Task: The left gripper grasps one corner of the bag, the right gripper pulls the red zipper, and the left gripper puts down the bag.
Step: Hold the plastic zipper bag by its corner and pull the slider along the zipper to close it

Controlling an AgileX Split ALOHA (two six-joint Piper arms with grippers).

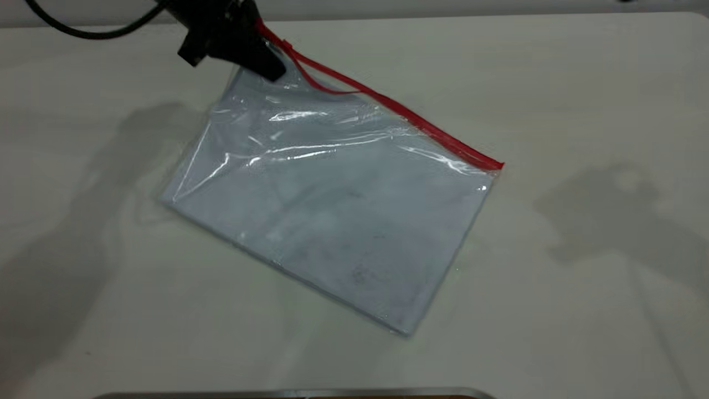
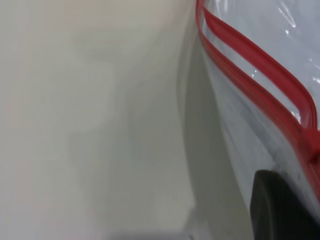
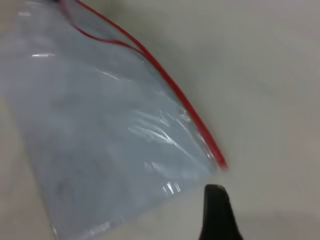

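Under left pincer (image 1: 260, 52), bag's (image 1: 332, 221) red zipper (image 1: 399, 108) gapes.

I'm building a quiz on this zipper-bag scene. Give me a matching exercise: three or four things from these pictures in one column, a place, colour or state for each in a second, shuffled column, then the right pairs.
Things:
1. left tool
2. bag
3. zipper
4. paper

States:
A. red, its two strips parted near the held end
B. clamped on the bag's far corner
C. white and smudged, inside the bag
D. clear plastic, mostly flat on the table, one corner lifted

Pairs: 1-B, 2-D, 3-A, 4-C
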